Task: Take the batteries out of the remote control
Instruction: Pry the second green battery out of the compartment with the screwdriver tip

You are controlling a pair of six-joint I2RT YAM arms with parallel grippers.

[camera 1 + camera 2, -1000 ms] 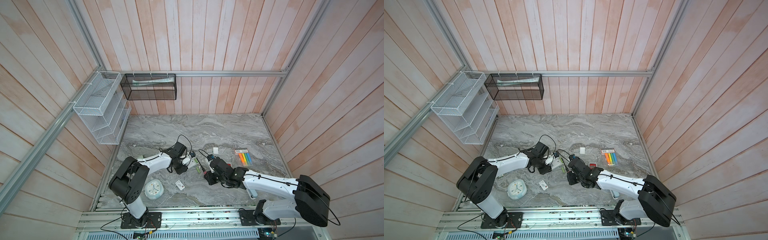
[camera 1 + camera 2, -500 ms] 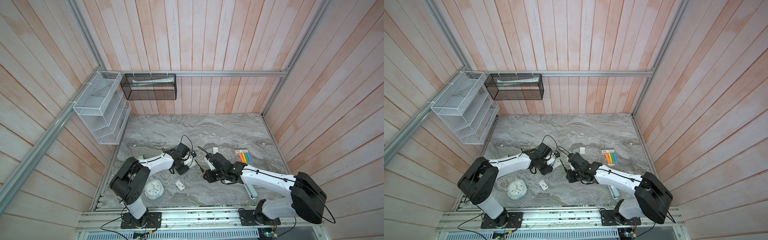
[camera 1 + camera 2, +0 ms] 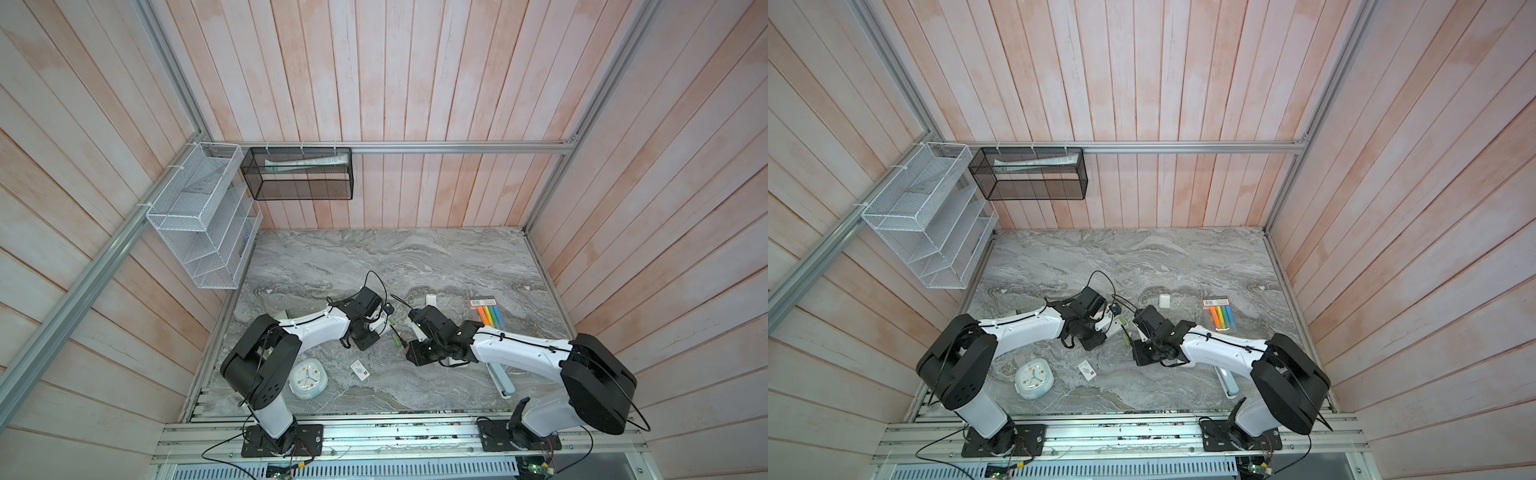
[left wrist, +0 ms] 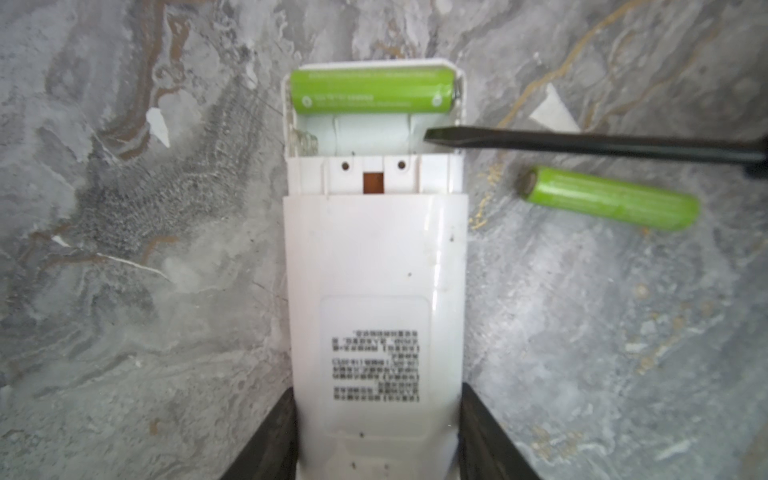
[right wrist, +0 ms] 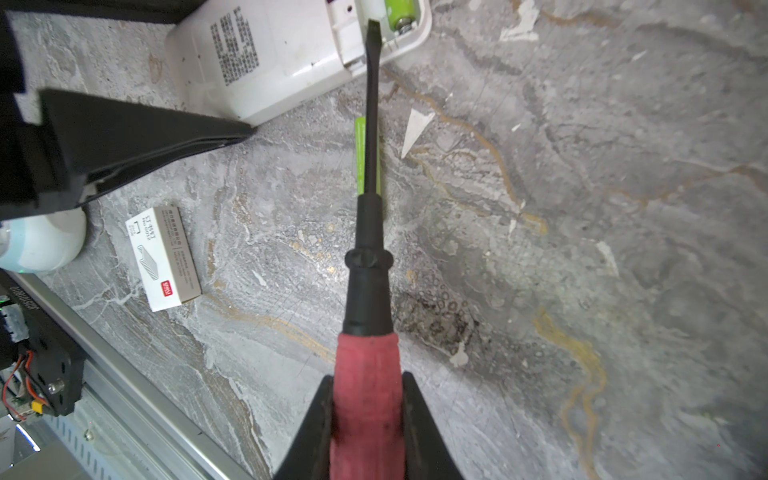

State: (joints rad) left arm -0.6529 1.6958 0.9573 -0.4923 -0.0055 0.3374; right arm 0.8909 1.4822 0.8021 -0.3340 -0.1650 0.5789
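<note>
Leftmost on the bench (image 3: 374, 257) lie a pale clock (image 3: 308, 379) and a staple box (image 5: 163, 257), well apart from the remote (image 4: 374, 270). The left fingers (image 4: 266, 440) clamp that white remote, its battery bay open. One green battery (image 4: 372, 91) sits in the bay's end slot. A second battery (image 4: 609, 198) lies loose beside the remote, alongside the shaft of the screwdriver (image 5: 368, 374), whose tip reaches into the bay. The right fingers (image 5: 307, 428) grip its red handle. A highlighter pack (image 3: 490, 316) lies farther right.

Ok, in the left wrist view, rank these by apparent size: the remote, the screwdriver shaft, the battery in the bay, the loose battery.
1. remote
2. screwdriver shaft: longer than a battery, though thin and cut off by the frame
3. seated battery and loose battery: they look alike, so no ranking
</note>
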